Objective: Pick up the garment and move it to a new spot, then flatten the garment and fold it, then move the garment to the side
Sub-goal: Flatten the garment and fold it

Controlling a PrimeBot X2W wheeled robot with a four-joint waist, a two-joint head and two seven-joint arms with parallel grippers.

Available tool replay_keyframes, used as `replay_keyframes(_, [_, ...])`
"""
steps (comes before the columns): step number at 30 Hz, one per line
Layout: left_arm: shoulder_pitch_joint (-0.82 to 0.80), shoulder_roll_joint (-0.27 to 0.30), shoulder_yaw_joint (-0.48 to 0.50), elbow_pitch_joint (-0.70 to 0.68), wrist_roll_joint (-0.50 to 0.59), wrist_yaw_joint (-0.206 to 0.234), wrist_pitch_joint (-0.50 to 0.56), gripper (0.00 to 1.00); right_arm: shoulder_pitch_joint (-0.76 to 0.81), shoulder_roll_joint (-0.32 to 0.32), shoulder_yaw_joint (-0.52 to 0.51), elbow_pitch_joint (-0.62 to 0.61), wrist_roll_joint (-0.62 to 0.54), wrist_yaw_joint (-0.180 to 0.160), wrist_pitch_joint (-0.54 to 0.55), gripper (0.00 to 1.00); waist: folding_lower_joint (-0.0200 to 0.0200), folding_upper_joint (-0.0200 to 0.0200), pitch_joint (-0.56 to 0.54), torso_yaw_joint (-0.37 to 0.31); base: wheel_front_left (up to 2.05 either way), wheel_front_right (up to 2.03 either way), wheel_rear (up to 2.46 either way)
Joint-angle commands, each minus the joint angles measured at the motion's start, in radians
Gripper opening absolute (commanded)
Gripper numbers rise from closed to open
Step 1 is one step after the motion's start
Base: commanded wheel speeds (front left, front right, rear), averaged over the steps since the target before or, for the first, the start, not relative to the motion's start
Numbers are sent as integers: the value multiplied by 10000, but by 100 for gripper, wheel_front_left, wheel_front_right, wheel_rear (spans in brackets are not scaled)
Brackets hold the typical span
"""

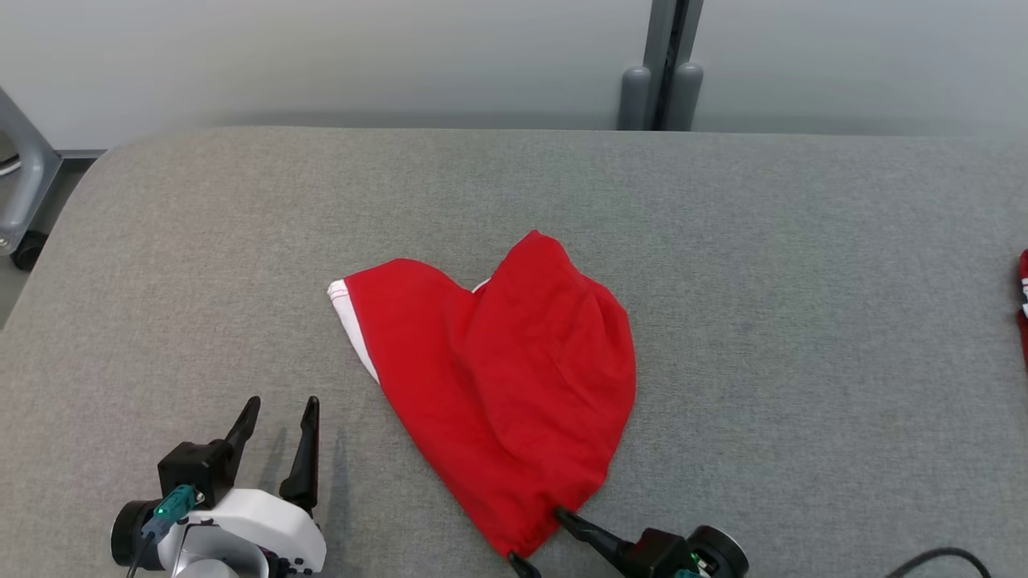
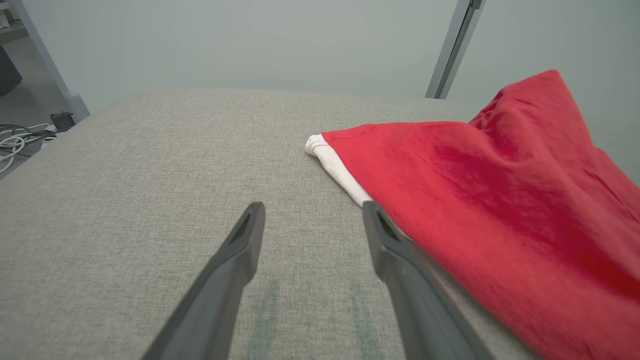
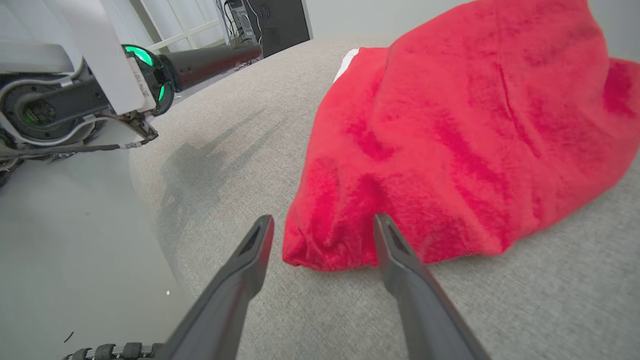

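Right pincer (image 3: 322, 225) wide astride garment (image 3: 450, 125) corner

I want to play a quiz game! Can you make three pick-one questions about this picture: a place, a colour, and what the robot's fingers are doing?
1. Where is the garment? A floor; B grey table; C basket.
2. Its trim colour? A white; B blue; C yellow.
3. The left fingers are: A open, empty; B shut on the garment; C holding a cup.
Answers: B, it lies on the grey top; A, a white edge shows at its corner; A, they stand apart beside the cloth.
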State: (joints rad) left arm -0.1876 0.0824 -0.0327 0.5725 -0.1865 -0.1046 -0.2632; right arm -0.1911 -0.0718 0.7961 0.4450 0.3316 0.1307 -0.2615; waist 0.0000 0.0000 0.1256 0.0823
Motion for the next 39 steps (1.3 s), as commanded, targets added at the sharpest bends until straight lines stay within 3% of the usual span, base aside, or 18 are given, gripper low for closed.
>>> replay_keyframes(1, [78, 6, 55, -65, 54, -60, -16, 100, -299, -99, 181, 188, -18, 0, -49, 100, 0, 0, 46, 89, 0, 0, 0])
replay_keyframes(9, [-109, -92, 150, -198, 162, -164, -16, 100, -1101, 44, 209, 1702, -667, 0, -9, 100, 0, 0, 285, 436, 0, 0, 0])
replay_keyframes(10, [-156, -119, 146, -214, 181, -181, -16, 100, -1283, 120, 276, 2021, -717, -1, -9, 66, 0, 0, 353, 521, 0, 0, 0])
replay_keyframes(12, [-186, -132, 159, -226, 186, -190, -16, 100, -1410, 150, 342, 2231, -690, 0, -12, 29, 0, 0, 402, 581, 0, 0, 0])
replay_keyframes(13, [-182, -136, 168, -239, 193, -204, -16, 100, -1461, 162, 368, 2299, -640, 0, -17, 0, 0, 0, 415, 605, 0, 0, 0])
replay_keyframes(19, [46, -149, 317, -241, 195, -243, -16, 100, -1619, 177, 16, 1798, -236, -1, -40, 0, 0, 0, 330, 564, 0, 0, 0])
replay_keyframes(23, [354, -185, 390, -175, 224, -259, -16, 100, -1115, -75, -2223, 300, 572, -1, -45, 0, 0, 0, 109, 271, 0, 0, 0])
replay_keyframes(27, [361, -205, 229, -117, 214, -274, -16, 100, -1069, -539, -3137, -68, 1018, 0, -47, 0, 0, 0, 32, 178, 0, 0, 0])
replay_keyframes(36, [404, -232, -300, -157, 103, -264, -16, 100, -806, -2306, -3551, -725, 1433, 0, 894, 0, 0, 0, 111, 159, 0, 0, 0])
replay_keyframes(39, [361, -184, -464, -195, 12, -265, -16, 100, -951, -2356, -3675, -675, 1353, 0, 1027, 0, 0, 0, 298, 179, 0, 0, 0])
